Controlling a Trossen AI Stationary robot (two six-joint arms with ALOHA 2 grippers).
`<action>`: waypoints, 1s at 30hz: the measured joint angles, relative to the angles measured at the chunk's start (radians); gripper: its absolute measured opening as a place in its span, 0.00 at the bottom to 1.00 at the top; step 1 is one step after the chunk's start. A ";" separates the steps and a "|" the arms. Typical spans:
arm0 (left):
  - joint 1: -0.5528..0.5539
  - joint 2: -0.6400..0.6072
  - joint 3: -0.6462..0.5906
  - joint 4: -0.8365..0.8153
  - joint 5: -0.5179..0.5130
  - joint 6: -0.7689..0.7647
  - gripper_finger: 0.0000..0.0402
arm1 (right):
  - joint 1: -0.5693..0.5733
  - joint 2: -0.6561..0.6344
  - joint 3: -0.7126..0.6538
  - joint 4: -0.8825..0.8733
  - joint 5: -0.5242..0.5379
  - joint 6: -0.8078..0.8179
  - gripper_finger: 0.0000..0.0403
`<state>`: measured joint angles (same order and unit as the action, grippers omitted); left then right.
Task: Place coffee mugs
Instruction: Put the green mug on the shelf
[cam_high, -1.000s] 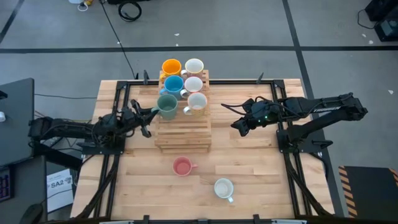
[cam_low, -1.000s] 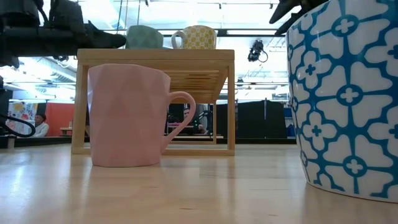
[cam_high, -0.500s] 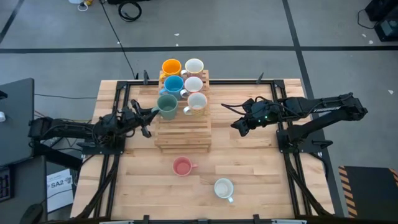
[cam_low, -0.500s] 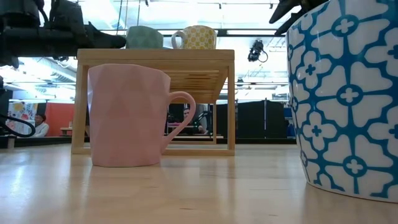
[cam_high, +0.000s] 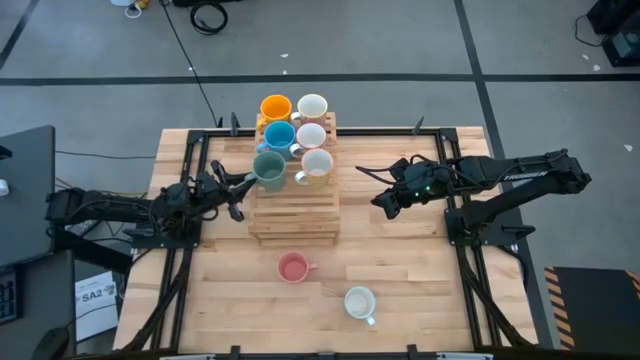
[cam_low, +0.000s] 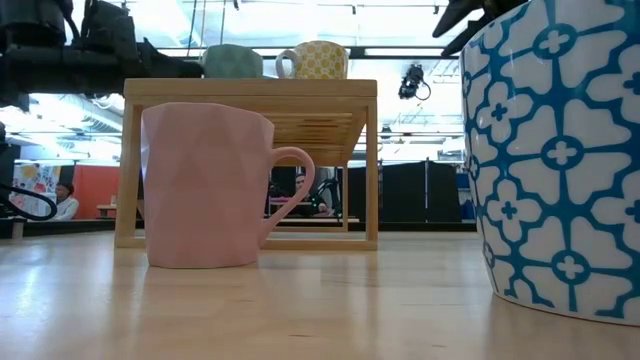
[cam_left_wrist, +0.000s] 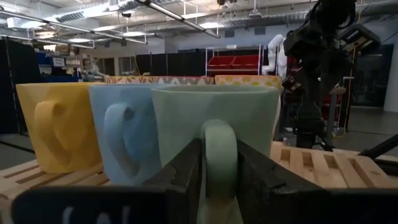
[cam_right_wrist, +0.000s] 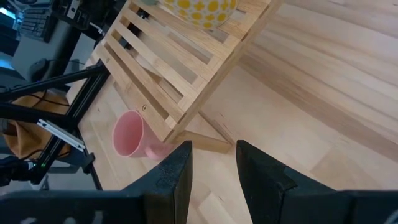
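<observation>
Coffee mugs: pink faceted mug (cam_high: 292, 267) and white blue-patterned mug (cam_high: 359, 301) wait near | green mug (cam_high: 268, 169) now on slatted wooden rack (cam_high: 295, 215), left gripper (cam_high: 240, 183) fingers loosening off its handle: placed | right gripper (cam_high: 385, 203) parted, empty.

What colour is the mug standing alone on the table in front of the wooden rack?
Pink. The pink mug shows best in the low view, in front of the wooden rack.
</observation>
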<state>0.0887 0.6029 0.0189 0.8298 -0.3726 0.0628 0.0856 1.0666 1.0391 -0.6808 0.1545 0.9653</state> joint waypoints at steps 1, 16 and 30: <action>0.000 0.000 0.000 0.000 -0.001 0.000 0.23 | 0.000 0.000 0.000 0.001 0.000 0.000 0.32; 0.000 0.000 0.000 0.001 -0.034 0.000 0.40 | 0.000 0.000 0.000 0.000 0.007 0.000 0.32; 0.000 0.000 0.000 0.002 -0.034 0.000 0.50 | 0.000 0.000 0.000 0.000 0.007 0.000 0.32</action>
<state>0.0887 0.6029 0.0189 0.8320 -0.4065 0.0624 0.0860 1.0668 1.0390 -0.6804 0.1615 0.9649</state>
